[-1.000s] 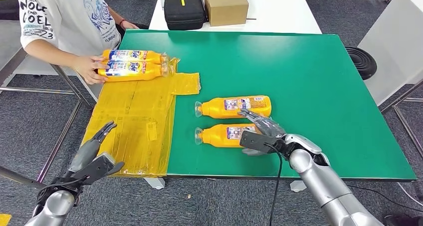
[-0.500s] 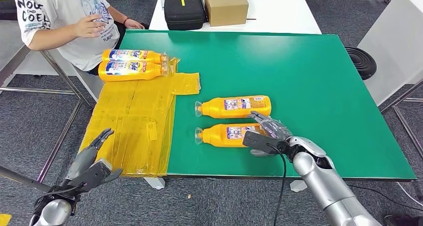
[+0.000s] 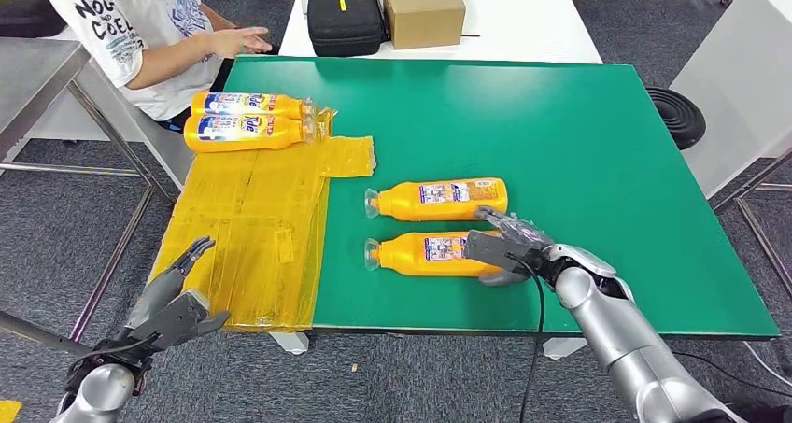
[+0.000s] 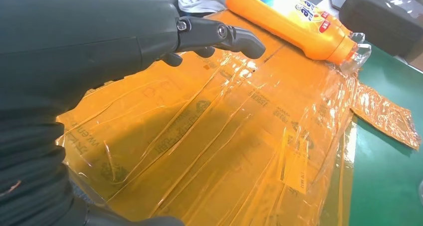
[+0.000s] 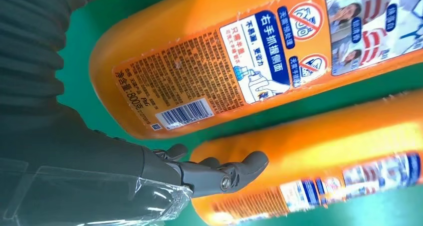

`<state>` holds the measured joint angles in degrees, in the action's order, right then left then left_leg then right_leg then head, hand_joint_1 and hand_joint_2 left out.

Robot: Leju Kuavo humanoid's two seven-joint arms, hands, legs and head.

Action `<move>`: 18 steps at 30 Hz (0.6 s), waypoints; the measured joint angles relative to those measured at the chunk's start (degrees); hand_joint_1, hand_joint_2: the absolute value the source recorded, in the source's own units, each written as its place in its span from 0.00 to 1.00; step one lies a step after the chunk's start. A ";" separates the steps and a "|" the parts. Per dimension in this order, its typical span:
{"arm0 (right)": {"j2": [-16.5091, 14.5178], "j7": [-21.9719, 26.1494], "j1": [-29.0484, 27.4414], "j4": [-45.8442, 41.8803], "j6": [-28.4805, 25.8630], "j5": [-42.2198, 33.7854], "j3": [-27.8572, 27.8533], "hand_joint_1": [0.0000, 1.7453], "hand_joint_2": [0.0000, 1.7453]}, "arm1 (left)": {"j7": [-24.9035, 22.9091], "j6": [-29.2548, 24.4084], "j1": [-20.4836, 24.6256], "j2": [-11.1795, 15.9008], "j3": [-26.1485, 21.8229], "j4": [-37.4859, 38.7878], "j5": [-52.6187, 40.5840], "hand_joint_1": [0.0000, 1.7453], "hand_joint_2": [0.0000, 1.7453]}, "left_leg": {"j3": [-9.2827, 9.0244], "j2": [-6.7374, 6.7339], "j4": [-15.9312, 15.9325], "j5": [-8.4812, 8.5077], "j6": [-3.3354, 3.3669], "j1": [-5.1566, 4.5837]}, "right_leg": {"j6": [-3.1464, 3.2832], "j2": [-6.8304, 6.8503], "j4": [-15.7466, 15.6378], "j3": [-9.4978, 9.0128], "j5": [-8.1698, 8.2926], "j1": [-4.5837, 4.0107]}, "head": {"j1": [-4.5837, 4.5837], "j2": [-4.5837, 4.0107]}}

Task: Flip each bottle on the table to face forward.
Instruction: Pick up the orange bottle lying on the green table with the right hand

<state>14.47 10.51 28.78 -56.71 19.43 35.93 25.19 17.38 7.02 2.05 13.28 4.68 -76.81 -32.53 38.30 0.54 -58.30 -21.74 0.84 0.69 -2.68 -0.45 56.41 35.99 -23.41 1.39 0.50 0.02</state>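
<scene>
My right hand (image 3: pixel 504 251) hovers at the nearer bottle (image 3: pixel 431 253), open and empty; my left hand (image 3: pixel 173 303) hangs spread. Risk: the round bottle rolls away, bumping its neighbour (image 3: pixel 439 199).

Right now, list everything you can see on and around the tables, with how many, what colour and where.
Orange plastic bottles: four, lying on their sides; two mid-table on the green mat, two at the far end of the yellow sheet.
Green table mat: one, covering the table.
Yellow taped sheet: one, along the table's left edge.
Black zipped case: one, on the white table behind.
Brown cardboard box: one, beside the case.
Black round disc: one, on the floor, right.
Person in a white printed T-shirt: one, far left.
Left hand: empty, fingers apart, near the sheet.
Right hand: open and empty, hovering at the base end of the nearer mid-table bottle.
</scene>
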 joint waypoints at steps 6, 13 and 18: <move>-0.02 0.39 1.99 2.81 1.78 0.12 0.99 0.00 1.00 | 0.08 0.23 0.58 0.13 0.00 1.11 0.30 0.00 1.00 | 0.01 0.00 0.00 0.00 0.00 0.00 | 0.00 0.00 0.00 0.00 0.00 0.00 | 0.00 0.00; 0.03 1.97 4.70 6.01 5.03 -0.04 3.15 0.21 1.00 | 0.08 0.43 0.93 0.19 0.05 1.93 0.97 0.00 1.00 | 0.00 0.00 0.00 0.00 0.00 0.00 | 0.00 0.00 0.00 0.00 0.00 0.00 | 0.00 0.00; 0.27 3.06 6.41 7.98 6.69 -0.04 5.01 0.79 1.00 | 0.09 0.68 1.09 0.19 0.07 2.34 1.50 0.00 1.00 | 0.00 0.00 0.00 0.00 0.00 0.00 | 0.00 0.00 0.00 0.00 0.00 0.00 | 0.00 0.00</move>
<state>14.74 13.57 35.20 -48.73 26.12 35.89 30.20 17.47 7.69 3.14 13.47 4.74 -74.46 -31.03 38.29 0.54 -58.30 -21.74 0.85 0.69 -2.69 -0.46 56.41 35.99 -23.41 1.39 0.50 0.02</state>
